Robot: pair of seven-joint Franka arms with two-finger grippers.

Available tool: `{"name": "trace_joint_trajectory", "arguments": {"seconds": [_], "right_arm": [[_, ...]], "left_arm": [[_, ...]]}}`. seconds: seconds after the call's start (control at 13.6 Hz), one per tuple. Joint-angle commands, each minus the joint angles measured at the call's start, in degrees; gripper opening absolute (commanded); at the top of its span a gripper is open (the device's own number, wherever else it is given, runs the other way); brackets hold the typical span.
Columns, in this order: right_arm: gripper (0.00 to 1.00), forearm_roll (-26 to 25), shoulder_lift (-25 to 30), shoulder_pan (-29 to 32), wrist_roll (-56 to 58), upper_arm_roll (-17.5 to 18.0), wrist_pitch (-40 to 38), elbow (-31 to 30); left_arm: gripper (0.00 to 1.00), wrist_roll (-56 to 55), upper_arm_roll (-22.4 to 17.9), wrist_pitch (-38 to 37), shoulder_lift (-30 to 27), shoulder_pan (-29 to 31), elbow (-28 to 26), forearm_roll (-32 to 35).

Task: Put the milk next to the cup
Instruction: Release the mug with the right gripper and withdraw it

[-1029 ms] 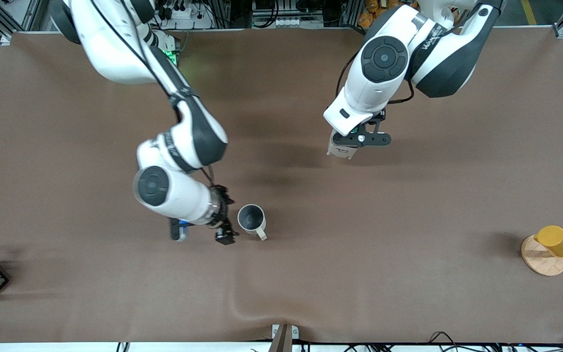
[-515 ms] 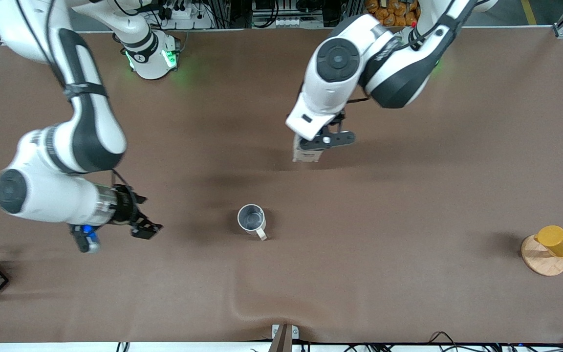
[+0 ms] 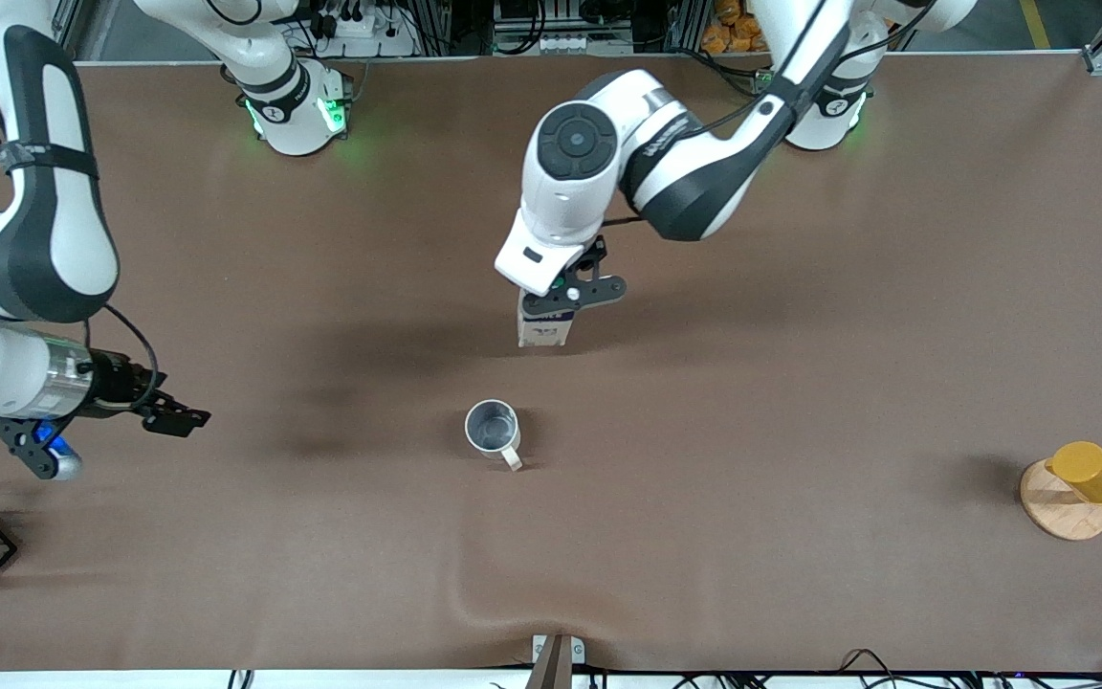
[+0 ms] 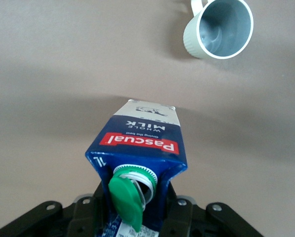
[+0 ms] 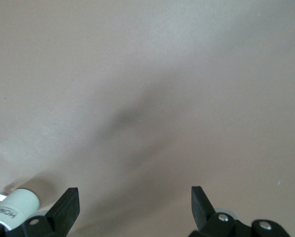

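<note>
- Left pincer (image 3: 562, 299) up in the air over the bare brown table (image 3: 800, 383), clamped on the milk (image 3: 543, 327) near its capped upper end.
- Milk hanging below that pincer, long axis roughly upright, base toward the table, gable top and green cap (image 4: 127, 195) up at the fingers.
- In the left wrist view: red label band across the milk (image 4: 137, 148), with "MILK" lettering below it on the dark blue face, the cap flipped open.
- Cup (image 3: 492, 428) standing upright on the table, mouth up, grey inside showing, handle turned toward the front camera and a little toward the left arm's end.
- Cup well apart from the milk, nearer to the front camera than the spot under it.
- Right pincer (image 3: 166, 416) spread wide and empty, high over the table toward the right arm's end; right arm waiting.
- Right wrist view: both black fingertips (image 5: 68, 205) apart, only table between them.
</note>
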State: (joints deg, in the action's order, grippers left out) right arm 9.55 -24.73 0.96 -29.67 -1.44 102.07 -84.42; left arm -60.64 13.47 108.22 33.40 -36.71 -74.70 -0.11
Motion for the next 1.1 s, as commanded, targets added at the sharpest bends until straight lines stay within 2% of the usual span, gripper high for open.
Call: {"name": "trace_joint_trajectory", "arguments": {"seconds": [0.0,0.51,1.03], "right_arm": [[1.0,-1.6,1.0,2.7,5.4,1.2,1.4,-1.6],[1.0,-1.7,0.6,3.1,5.8,1.2,1.8,-1.7],[1.0,-1.6,0.6,3.1,5.8,1.2,1.7,-1.9]], "left_arm": [[0.35,1.0,-5.3,1.3,3.9,-5.0,4.2,0.7],[0.35,9.3,-5.9,6.2,6.3,-5.2,4.8,0.4],[0.36,9.8,-5.4,9.9,8.0,-4.8,4.8,-2.0]]}}
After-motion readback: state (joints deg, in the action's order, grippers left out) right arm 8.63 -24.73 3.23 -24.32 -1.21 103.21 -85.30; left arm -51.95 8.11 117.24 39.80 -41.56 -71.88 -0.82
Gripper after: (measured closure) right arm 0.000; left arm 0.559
